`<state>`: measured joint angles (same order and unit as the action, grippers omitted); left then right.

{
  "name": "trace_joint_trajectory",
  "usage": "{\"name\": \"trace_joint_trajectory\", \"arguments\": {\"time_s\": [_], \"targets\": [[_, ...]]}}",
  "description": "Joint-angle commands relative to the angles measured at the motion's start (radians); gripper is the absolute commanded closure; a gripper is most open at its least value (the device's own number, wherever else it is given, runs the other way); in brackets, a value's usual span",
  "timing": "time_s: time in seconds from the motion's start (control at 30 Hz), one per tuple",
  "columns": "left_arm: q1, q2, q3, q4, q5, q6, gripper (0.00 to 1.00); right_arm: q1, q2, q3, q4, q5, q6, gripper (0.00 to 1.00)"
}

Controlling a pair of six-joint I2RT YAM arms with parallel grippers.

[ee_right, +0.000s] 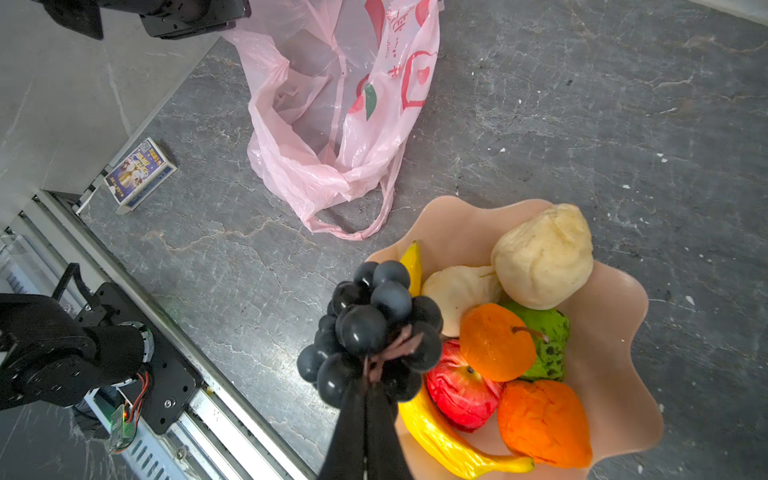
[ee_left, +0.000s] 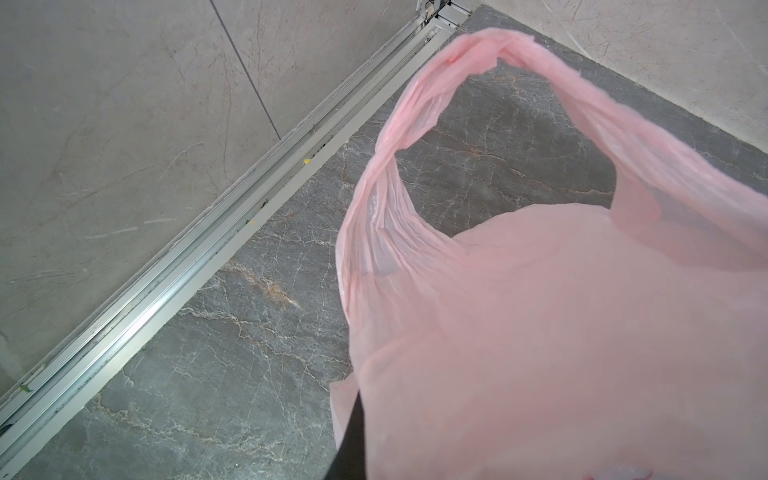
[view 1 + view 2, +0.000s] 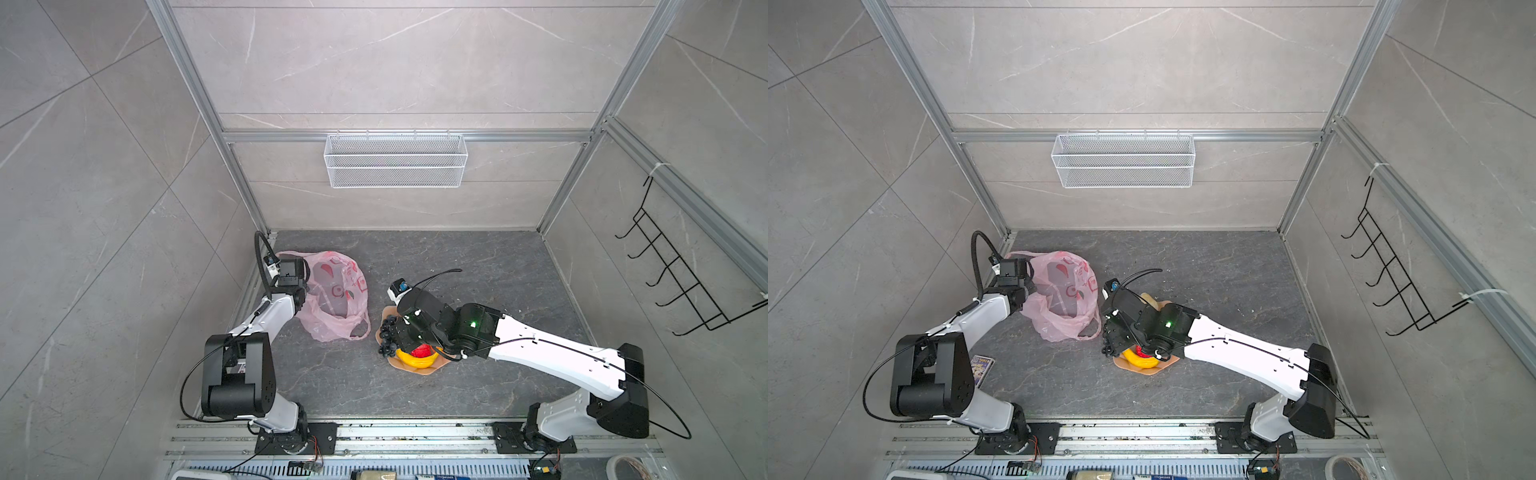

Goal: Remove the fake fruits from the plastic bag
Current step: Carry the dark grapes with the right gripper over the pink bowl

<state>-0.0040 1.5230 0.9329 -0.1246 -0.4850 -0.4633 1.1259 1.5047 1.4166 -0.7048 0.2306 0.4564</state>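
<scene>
The pale-pink plastic bag (image 3: 336,291) (image 3: 1067,291) lies crumpled at the left of the dark table, one side lifted. My left gripper (image 2: 360,409) is shut on its film, which drapes over the jaws so that only one dark finger (image 2: 351,436) shows. A loop handle (image 2: 415,104) hangs ahead of it. No fruit shows through the bag (image 1: 332,124). My right gripper (image 1: 368,374) is shut on the stem of the dark purple grape bunch (image 1: 374,316) (image 3: 386,336), at the plate's edge. On the peach plate (image 1: 615,316) lie a banana (image 1: 449,449), apple (image 1: 457,390), two oranges (image 1: 494,340), a green fruit (image 1: 548,336) and two cream ones (image 1: 544,257).
A small printed box (image 1: 139,174) (image 3: 982,365) lies by the left arm's base. An aluminium rail (image 2: 166,270) runs along the table's left edge beside the wall. A white wire basket (image 3: 395,160) hangs on the back wall and a black hook rack (image 3: 681,270) on the right wall.
</scene>
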Motion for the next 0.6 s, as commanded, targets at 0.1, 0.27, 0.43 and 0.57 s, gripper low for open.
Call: {"name": "trace_joint_trajectory", "arguments": {"time_s": [0.1, 0.27, 0.43, 0.57], "targets": [[0.004, -0.037, -0.009, 0.039, 0.008, 0.015, 1.00, -0.010, 0.058, 0.031, 0.023, 0.073, 0.028, 1.00], [0.004, -0.038, -0.010, 0.039, 0.008, 0.014, 1.00, -0.056, 0.088, 0.024, 0.033, 0.063, 0.038, 1.00], [0.004, -0.035, -0.010, 0.040, 0.008, 0.014, 1.00, -0.079, 0.113, 0.049, 0.041, 0.075, 0.021, 1.00], [0.004, -0.032, -0.008, 0.039, 0.008, 0.015, 1.00, -0.100, 0.095, 0.057, 0.035, 0.080, 0.011, 1.00]]}}
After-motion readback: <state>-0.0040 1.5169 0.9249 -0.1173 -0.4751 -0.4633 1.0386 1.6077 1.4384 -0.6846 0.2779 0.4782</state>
